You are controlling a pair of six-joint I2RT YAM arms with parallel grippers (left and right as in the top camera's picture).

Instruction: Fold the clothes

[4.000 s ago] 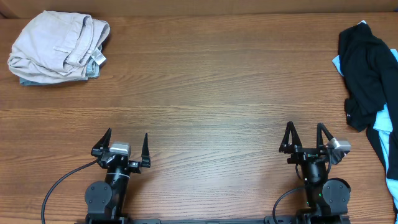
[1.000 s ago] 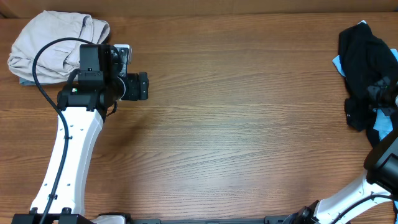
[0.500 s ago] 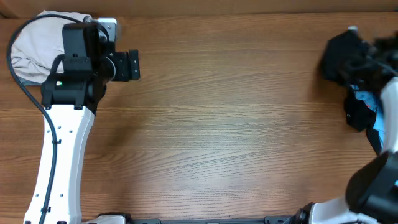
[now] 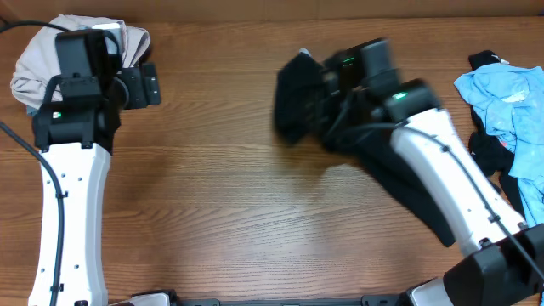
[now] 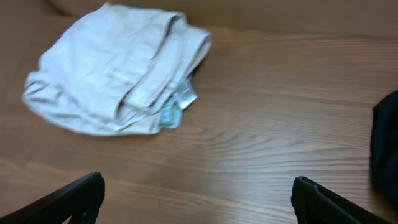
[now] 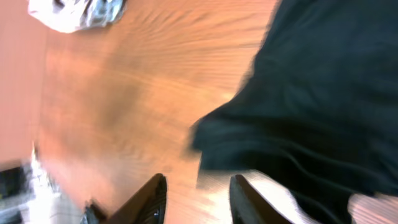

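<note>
A black garment (image 4: pixel 296 98) is blurred near the table's middle back, just left of my right gripper (image 6: pixel 198 182). In the right wrist view the black garment (image 6: pixel 323 93) spreads ahead and to the right of the fingertips. The jaws stand apart with only wood showing between them. A crumpled beige garment (image 5: pixel 118 68) lies at the far left corner. My left gripper (image 5: pixel 196 183) hovers in front of it, wide open and empty. In the overhead view the left arm partly covers the beige garment (image 4: pixel 34 72).
A light blue garment (image 4: pixel 501 93) lies at the right edge on top of more dark cloth (image 4: pixel 489 153). A dark stretch runs under the right arm towards the front right. Bare wooden tabletop (image 4: pixel 238 212) fills the middle and front.
My right arm has swung from the right edge to the middle, bringing the black garment with it, and its jaws have parted. The blue garment is uncovered. My left arm shifted left.
</note>
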